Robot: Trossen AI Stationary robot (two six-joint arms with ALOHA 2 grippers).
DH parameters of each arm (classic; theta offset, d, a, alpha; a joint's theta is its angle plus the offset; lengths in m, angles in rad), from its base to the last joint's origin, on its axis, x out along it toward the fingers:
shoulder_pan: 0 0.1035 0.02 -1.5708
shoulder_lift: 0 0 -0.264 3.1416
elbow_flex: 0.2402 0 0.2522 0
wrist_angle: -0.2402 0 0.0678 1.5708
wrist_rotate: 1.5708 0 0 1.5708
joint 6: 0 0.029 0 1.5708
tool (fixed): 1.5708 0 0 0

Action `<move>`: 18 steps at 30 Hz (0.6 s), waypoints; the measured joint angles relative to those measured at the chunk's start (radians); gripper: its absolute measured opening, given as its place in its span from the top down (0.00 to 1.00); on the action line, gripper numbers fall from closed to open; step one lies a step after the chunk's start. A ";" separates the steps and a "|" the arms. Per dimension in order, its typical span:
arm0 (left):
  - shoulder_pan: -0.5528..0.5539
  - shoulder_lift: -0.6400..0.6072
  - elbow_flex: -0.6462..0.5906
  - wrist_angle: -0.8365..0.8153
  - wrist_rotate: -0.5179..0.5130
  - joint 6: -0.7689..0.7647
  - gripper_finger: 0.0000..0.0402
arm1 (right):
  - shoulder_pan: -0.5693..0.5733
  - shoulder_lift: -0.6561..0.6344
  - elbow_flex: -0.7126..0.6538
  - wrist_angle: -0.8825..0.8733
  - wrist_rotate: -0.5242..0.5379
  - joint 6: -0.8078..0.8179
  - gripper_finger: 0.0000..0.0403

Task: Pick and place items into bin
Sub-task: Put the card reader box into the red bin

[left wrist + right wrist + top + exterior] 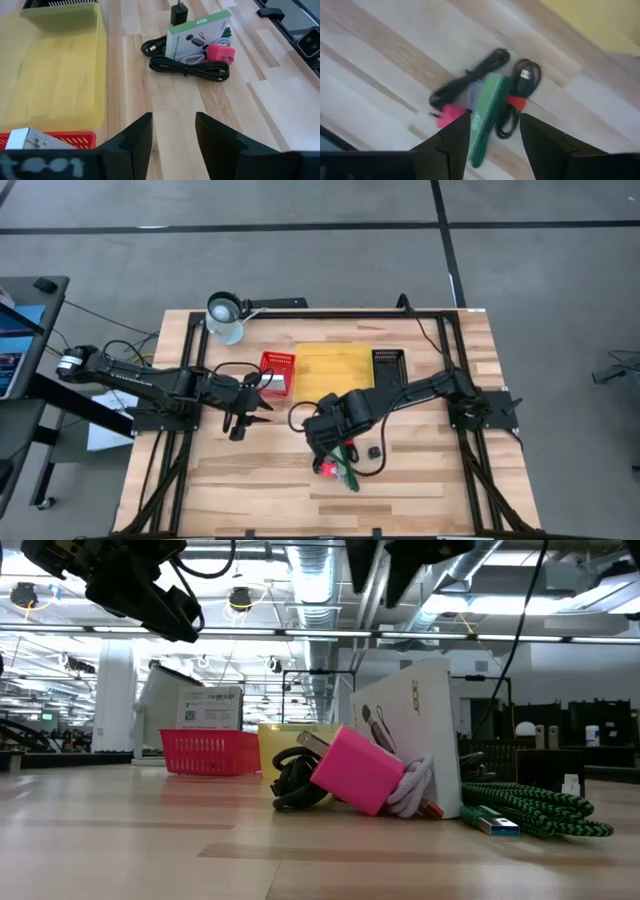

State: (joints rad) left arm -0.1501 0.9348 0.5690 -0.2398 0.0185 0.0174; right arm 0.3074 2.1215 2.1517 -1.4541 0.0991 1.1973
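The items lie in a pile on the table's near middle. They are a green-and-white box (197, 35) (487, 117), a pink charger (358, 768) (220, 52), coiled black cables (187, 67) (470, 77) and a green braided cable (530, 808). A small black cube charger (374, 450) stands just right of the pile. My right gripper (495, 117) (325, 445) is open and empty above the pile. My left gripper (173, 116) (240, 425) is open and empty above bare table, left of the pile and near the red basket (277, 373).
A yellow bin (335, 367) stands at the table's far middle, between the red basket and a black bin (388, 365). The red basket holds a white box (30, 139). A white round object (225, 315) stands at the far edge. Black frame rails (190, 370) run along both sides.
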 joint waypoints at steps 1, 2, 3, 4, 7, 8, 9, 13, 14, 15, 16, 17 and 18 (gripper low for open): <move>0.000 0.000 0.000 -0.002 0.000 0.000 0.65 | 0.003 -0.003 0.001 0.017 0.002 0.011 0.59; 0.000 0.000 0.000 -0.005 0.000 0.002 0.65 | 0.006 -0.005 0.002 0.019 0.004 0.020 0.59; 0.000 0.000 0.000 -0.005 0.000 0.002 0.65 | 0.010 -0.005 0.002 0.015 0.007 0.028 0.59; 0.000 0.000 0.000 -0.004 0.000 0.002 0.65 | 0.013 -0.005 0.002 0.023 0.008 0.037 0.59; 0.000 0.000 0.000 -0.004 0.000 0.003 0.65 | 0.024 -0.005 0.002 0.025 0.008 0.068 0.59; 0.000 0.000 0.000 -0.005 0.000 0.003 0.65 | 0.027 -0.005 0.002 0.027 0.008 0.078 0.59; 0.000 0.000 0.000 -0.006 0.000 0.003 0.65 | 0.030 -0.005 0.002 0.026 0.007 0.086 0.59; 0.000 0.000 0.000 -0.011 0.000 0.003 0.65 | 0.046 -0.005 0.002 0.027 0.012 0.122 0.59; 0.000 0.000 0.000 -0.014 0.000 0.003 0.65 | 0.049 -0.005 0.002 0.025 0.013 0.130 0.59; 0.000 0.000 0.000 -0.019 0.000 0.004 0.65 | 0.052 -0.005 0.002 0.019 0.015 0.137 0.59; 0.000 0.000 0.000 -0.025 0.000 0.004 0.65 | 0.054 -0.005 0.002 0.011 0.015 0.138 0.59; 0.000 0.000 0.000 -0.027 0.000 0.005 0.65 | 0.058 -0.005 0.002 0.001 0.014 0.137 0.59; 0.000 0.000 0.000 -0.026 0.001 0.009 0.65 | 0.059 -0.005 0.002 -0.021 0.010 0.129 0.59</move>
State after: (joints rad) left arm -0.1501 0.9352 0.5686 -0.2653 0.0197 0.0264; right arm 0.3668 2.1166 2.1532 -1.4753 0.1093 1.3265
